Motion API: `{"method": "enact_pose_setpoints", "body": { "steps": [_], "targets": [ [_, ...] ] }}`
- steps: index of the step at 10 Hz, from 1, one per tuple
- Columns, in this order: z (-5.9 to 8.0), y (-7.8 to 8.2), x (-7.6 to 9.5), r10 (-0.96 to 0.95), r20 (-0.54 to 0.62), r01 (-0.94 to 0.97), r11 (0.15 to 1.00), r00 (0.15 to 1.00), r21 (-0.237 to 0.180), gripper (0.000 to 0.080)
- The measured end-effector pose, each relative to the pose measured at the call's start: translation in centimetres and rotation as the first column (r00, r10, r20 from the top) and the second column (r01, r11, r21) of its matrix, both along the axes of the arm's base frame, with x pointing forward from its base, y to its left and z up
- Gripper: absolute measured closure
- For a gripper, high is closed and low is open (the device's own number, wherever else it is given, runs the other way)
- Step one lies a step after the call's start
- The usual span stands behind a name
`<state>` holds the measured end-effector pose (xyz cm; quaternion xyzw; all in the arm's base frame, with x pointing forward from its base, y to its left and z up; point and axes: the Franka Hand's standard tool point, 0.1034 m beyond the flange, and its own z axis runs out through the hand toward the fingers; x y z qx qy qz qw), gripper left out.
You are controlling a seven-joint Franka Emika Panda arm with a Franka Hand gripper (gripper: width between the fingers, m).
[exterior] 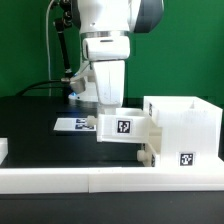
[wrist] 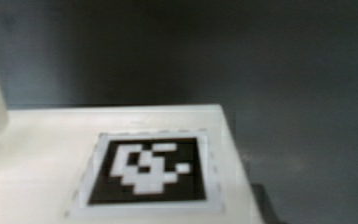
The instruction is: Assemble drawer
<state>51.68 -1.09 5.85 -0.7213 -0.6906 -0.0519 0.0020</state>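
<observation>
The drawer's tall white shell (exterior: 185, 125) stands at the exterior view's right, with a tag low on its front. A small white tray (exterior: 122, 128) with a black-and-white tag is held level against the shell's open side, just outside its upper slot. My gripper (exterior: 111, 108) comes down on the tray's outer end and is shut on it. A second tray part (exterior: 147, 156) shows low in the shell. In the wrist view the tray's tagged face (wrist: 149, 168) fills the lower part. A pale fingertip (wrist: 286, 206) shows beside it.
The marker board (exterior: 72, 125) lies flat on the dark table behind the tray. A long low white border rail (exterior: 90, 180) runs along the front. A black cable hangs behind the arm at the left.
</observation>
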Motion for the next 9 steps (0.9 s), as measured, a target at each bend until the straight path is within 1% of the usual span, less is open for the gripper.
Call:
{"method": "enact_pose_setpoints", "body": {
  "steps": [1, 3, 4, 6, 9],
  "targets": [
    [-0.1, 0.0, 0.1, 0.000, -0.012, 0.000, 1.000, 1.000, 0.001, 0.0758],
    [0.0, -0.1, 1.1, 0.003, -0.065, -0.003, 1.000, 0.998, 0.003, 0.0758],
    [0.1, -0.1, 1.8, 0.002, -0.060, -0.002, 1.000, 0.998, 0.004, 0.0758],
    [0.6, -0.2, 2.6, 0.000, -0.048, 0.000, 1.000, 0.999, 0.003, 0.0758],
    [0.4, -0.2, 2.4, -0.001, -0.052, 0.001, 1.000, 0.999, 0.004, 0.0758]
  ]
}}
